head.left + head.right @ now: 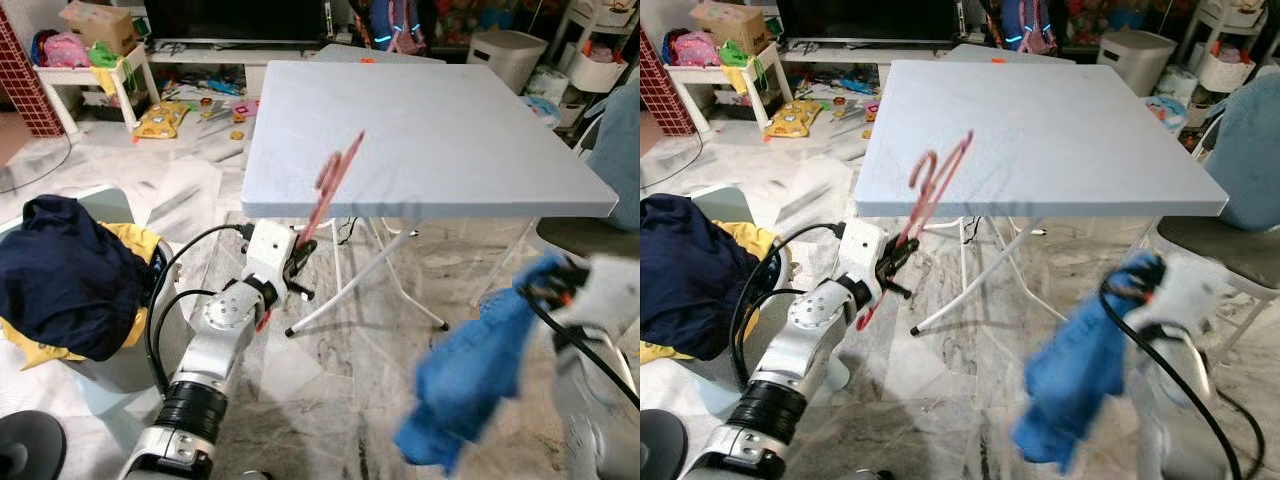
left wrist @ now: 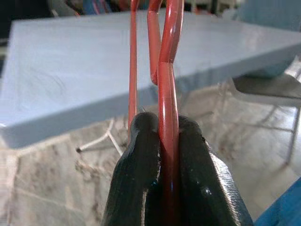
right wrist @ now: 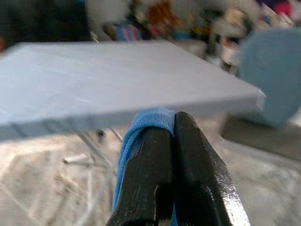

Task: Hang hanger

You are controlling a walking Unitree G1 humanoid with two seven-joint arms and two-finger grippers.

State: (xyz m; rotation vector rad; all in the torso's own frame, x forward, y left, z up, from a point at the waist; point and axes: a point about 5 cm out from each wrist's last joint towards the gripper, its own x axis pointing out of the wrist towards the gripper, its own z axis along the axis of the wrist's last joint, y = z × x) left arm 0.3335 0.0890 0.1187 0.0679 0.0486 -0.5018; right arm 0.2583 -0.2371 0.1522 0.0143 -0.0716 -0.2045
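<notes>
So the red hanger (image 1: pixel 332 187) is pinched tight in the left claw (image 2: pixel 165 141), sticking up and away from it, long axis tilted toward the near edge of the grey table (image 1: pixel 470 130), hook end highest. The right claw (image 3: pixel 171 136) is clamped on a blue garment (image 1: pixel 470 370) that droops toward the marble floor (image 1: pixel 340 370), well off to the right and blurry. I'd guess the hanger has to meet that cloth, so the two arms need to close the gap sideways. A laundry basket (image 1: pixel 70 275) of dark clothes sits at left.
</notes>
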